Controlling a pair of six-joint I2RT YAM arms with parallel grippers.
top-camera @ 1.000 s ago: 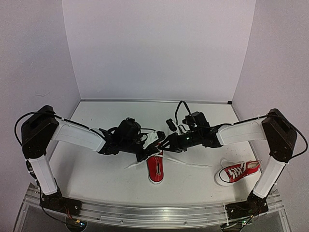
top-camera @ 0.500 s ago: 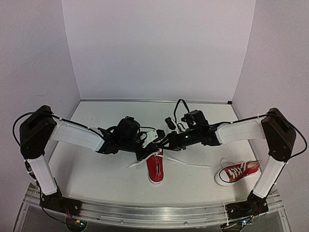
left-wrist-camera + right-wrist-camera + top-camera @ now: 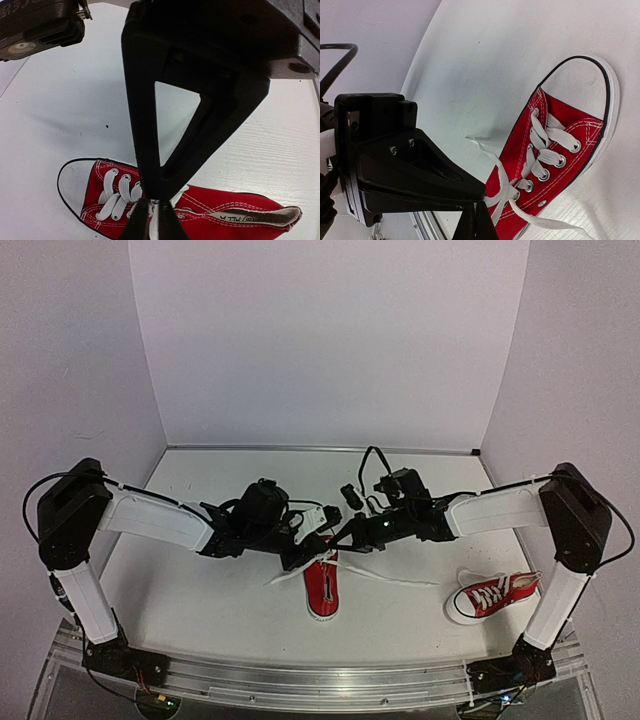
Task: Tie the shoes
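Left gripper (image 3: 150,220): fingertips cut by the bottom edge of the left wrist view.
Right gripper (image 3: 476,222): fingertips likewise cropped at the bottom edge.
Centre shoe (image 3: 322,592): far end and lacing covered by both grippers in the top view; lower side cropped in the left wrist view, heel cropped in the right wrist view.
Lace (image 3: 560,136): loose end running off the bottom edge.
Second shoe (image 3: 490,595): state of lacing too small to tell.

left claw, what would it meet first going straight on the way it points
The left claw, shut on a white lace, points down at the red shoe; its laced top likely comes first.
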